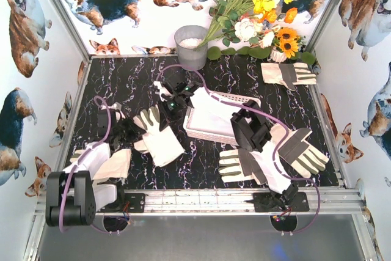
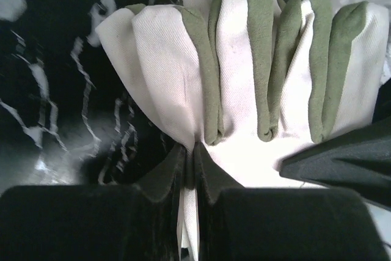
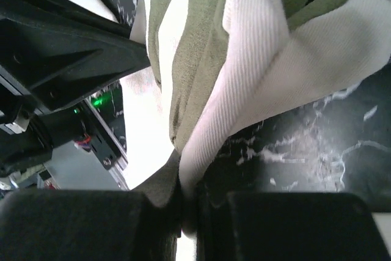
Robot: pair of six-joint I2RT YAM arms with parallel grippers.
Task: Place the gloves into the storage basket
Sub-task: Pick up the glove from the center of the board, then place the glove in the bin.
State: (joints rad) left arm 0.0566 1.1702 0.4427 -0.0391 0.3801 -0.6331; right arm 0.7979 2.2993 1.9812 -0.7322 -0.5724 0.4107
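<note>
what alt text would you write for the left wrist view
The left pincer is shut on a fold of a cream-white glove, whose fingers with grey-green edging fan upward. Behind it lies the black, white-veined table, and a black wedge-shaped part cuts in at the right edge.

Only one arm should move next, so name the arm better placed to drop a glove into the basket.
Probably right: the right pincer is shut on a glove beside the storage basket. The left pincer, shut on the same glove, sits farther off over the tabletop.
</note>
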